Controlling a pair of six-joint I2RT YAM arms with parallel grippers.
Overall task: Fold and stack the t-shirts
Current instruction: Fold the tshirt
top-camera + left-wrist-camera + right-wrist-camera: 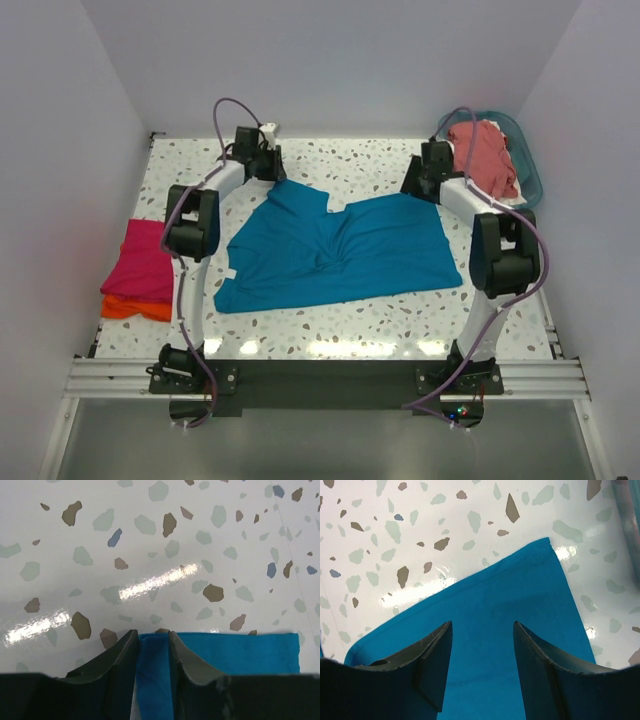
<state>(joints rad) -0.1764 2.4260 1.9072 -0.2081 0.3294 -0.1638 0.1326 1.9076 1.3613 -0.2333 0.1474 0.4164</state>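
Your left pincer (153, 636) pinches an edge fold of the teal blue cotton t-shirt (340, 250) on the speckled tabletop (360, 165). Your right pincer (482, 626) stands wide over another corner.

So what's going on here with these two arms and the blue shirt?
Two robot arms are folding t-shirts. The teal t-shirt lies spread on the table. At its far edge, the left end effector pinches a fold of fabric, and the right end effector hangs open over a corner. A pink t-shirt sits folded on an orange t-shirt at the left. A salmon-red t-shirt waits in the basket.
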